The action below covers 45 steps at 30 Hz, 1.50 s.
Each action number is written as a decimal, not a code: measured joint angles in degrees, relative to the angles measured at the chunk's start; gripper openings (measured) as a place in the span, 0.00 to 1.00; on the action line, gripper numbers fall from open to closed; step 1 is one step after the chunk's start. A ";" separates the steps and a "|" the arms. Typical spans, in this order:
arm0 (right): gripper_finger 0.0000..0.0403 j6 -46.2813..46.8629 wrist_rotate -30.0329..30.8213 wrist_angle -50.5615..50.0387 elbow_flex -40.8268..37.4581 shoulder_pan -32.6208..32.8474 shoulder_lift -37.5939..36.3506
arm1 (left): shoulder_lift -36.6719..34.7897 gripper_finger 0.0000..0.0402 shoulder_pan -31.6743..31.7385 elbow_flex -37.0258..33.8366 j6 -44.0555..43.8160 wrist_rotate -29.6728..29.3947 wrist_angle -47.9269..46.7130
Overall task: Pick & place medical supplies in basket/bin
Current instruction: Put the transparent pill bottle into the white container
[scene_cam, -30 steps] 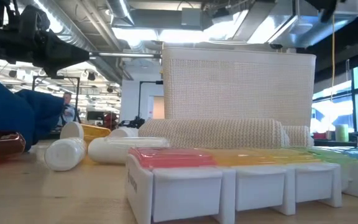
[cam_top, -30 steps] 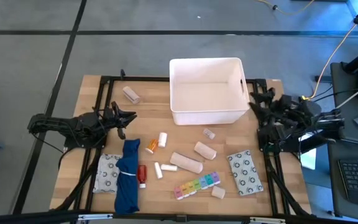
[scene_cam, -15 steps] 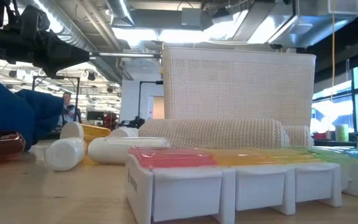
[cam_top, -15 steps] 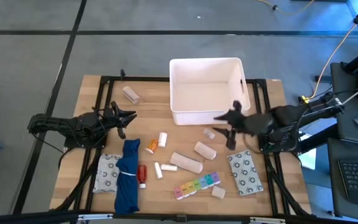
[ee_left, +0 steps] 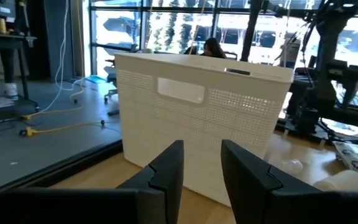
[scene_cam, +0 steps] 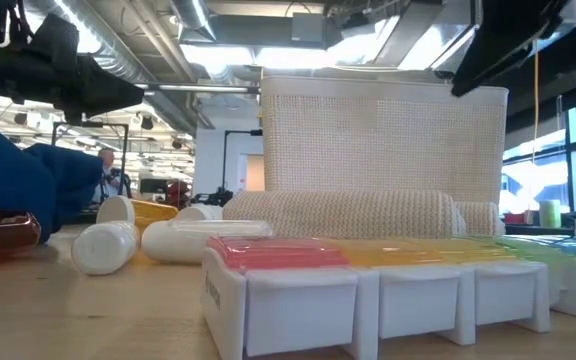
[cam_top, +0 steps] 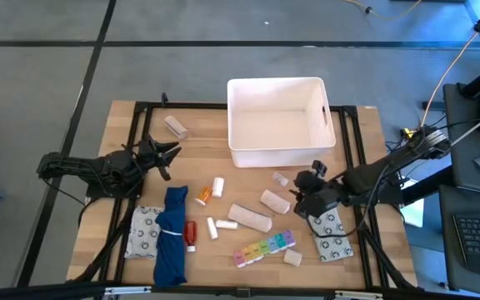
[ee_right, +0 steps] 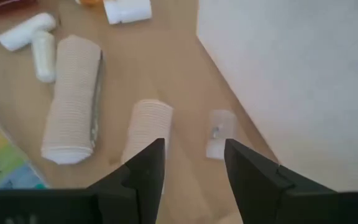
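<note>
At the tub's (cam_top: 278,125) six o'clock, the right gripper (ee_right: 191,163) hovers open and empty above a short gauze roll (ee_right: 146,129); it should descend centred, straddling the roll before closing.

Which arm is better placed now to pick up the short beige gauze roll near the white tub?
The right. Its open right gripper hangs beside the short beige gauze roll, which lies just past its fingers. The left gripper waits far across the table.
</note>
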 joint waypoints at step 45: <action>0.74 7.87 -16.84 9.78 -13.26 -6.97 3.79 | 0.00 0.27 0.02 0.02 -0.12 -3.17 -0.01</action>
